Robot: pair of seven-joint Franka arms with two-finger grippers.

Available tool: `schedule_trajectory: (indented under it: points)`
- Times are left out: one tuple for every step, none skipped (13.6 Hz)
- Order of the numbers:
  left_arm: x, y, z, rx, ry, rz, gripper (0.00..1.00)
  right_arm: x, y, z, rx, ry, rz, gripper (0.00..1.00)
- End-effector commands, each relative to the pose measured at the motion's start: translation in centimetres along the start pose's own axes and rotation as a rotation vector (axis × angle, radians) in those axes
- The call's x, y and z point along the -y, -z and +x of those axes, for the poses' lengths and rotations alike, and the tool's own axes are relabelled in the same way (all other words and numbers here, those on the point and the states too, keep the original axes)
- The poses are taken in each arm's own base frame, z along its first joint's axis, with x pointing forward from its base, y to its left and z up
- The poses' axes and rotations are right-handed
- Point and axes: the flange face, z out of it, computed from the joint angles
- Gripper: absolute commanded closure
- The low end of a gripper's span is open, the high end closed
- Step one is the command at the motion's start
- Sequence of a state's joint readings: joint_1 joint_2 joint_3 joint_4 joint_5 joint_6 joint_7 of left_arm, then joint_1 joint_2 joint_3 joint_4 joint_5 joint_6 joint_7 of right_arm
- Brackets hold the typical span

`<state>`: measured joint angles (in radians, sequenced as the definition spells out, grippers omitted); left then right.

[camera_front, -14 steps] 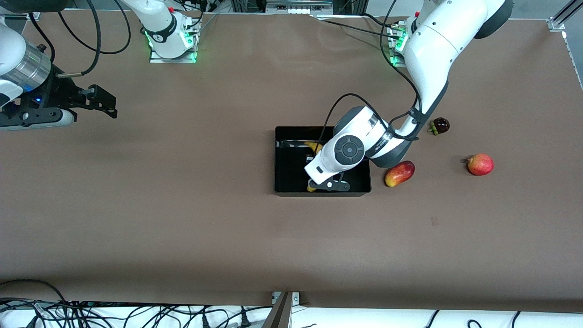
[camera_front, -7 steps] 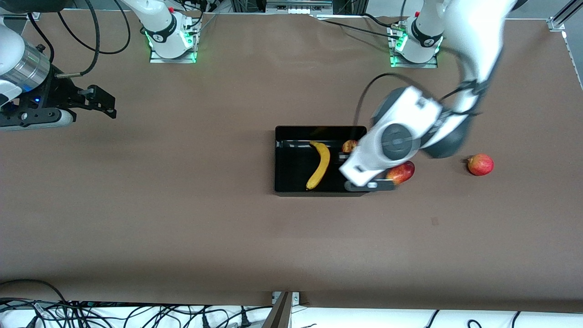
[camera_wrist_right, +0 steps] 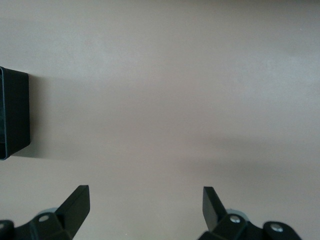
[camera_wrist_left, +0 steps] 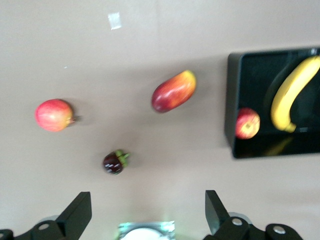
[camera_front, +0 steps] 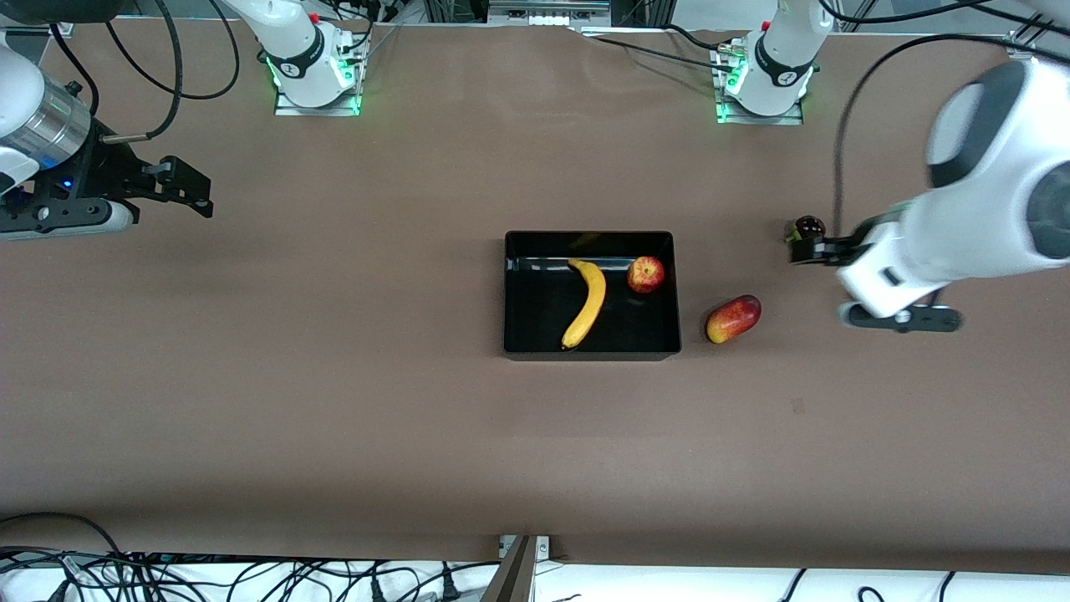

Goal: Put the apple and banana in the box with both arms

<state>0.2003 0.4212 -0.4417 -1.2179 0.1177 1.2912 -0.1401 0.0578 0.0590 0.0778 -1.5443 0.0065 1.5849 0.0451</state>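
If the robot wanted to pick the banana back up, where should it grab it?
Probably the banana's middle, coming straight down from above, fingers across its narrow width. It lies flat in the box, apart from the apple, leaving room on both sides.

— How is the box finished?
— Black plastic is seen, with glossy inner walls in which reflections are caught.
— And the table?
— A matt brown covering is shown, smooth and without shine.
— The fruit?
— The apple and banana are smooth-skinned; a faint sheen is carried.
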Motion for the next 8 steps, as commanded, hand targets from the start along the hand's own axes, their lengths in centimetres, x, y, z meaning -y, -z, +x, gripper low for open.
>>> schedule_trajectory:
  points:
    - [0.8, 2.8, -3.5, -0.061, -0.048, 0.024, 0.0, -0.2, 0.4, 0.1, -0.008, -0.006, -0.008, 0.0]
    - [2.1, 3.9, -4.7, -0.149, -0.002, 0.033, 0.0, -0.2, 0.4, 0.1, -0.008, -0.006, -0.007, 0.0]
    - [3.2, 3.3, -5.7, -0.209, 0.034, 0.042, 0.0, -0.4, 0.3, 0.1, -0.007, -0.009, -0.007, 0.0]
    - [4.3, 2.2, -6.6, -0.253, 0.052, 0.04, 0.0, -0.4, 0.4, 0.1, -0.008, -0.009, -0.007, 0.0]
    - [5.4, 1.7, -7.3, -0.289, 0.049, 0.043, 0.0, -0.4, 0.4, 0.1, -0.008, -0.009, -0.007, 0.0]
    - [5.4, 1.1, -7.9, -0.306, 0.027, 0.051, 0.0, -0.4, 0.4, 0.1, -0.008, -0.009, -0.007, 0.0]
    - [5.3, 0.9, -7.9, -0.304, 0.023, 0.054, 0.0, -0.4, 0.4, 0.1, -0.008, -0.009, -0.007, 0.0]
    - [5.7, 0.4, -7.4, -0.29, 0.023, 0.052, 0.0, -0.4, 0.3, 0.1, -0.007, -0.009, -0.007, 0.0]
